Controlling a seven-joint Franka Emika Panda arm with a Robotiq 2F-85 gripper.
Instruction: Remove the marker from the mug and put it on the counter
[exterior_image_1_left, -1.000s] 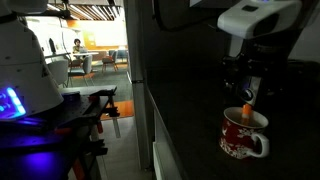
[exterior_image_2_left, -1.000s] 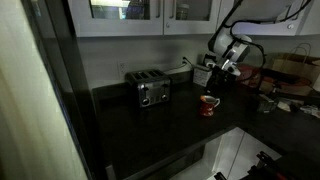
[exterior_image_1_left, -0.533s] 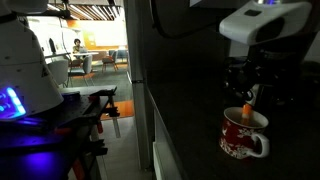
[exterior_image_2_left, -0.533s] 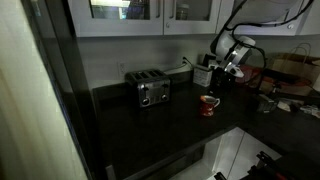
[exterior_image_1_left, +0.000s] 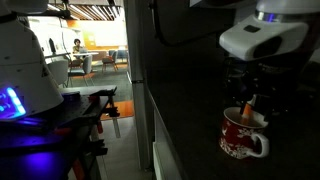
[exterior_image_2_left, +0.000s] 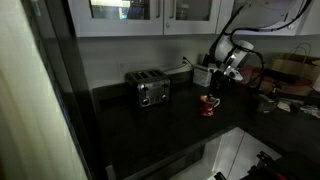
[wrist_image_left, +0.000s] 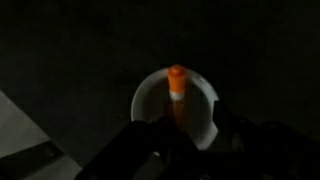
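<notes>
Your gripper (exterior_image_1_left: 247, 94) hangs right over the mug (exterior_image_1_left: 243, 140), and the marker (exterior_image_1_left: 248, 106) is inside the mug.
The marker stands up in the mug's white inside, with its orange top poking over the rim. The mug sits on the dark tabletop (exterior_image_2_left: 150, 125), off to the side of a toaster (exterior_image_2_left: 152, 90). The gripper is low by the marker's top, but it is not pinching it.
</notes>
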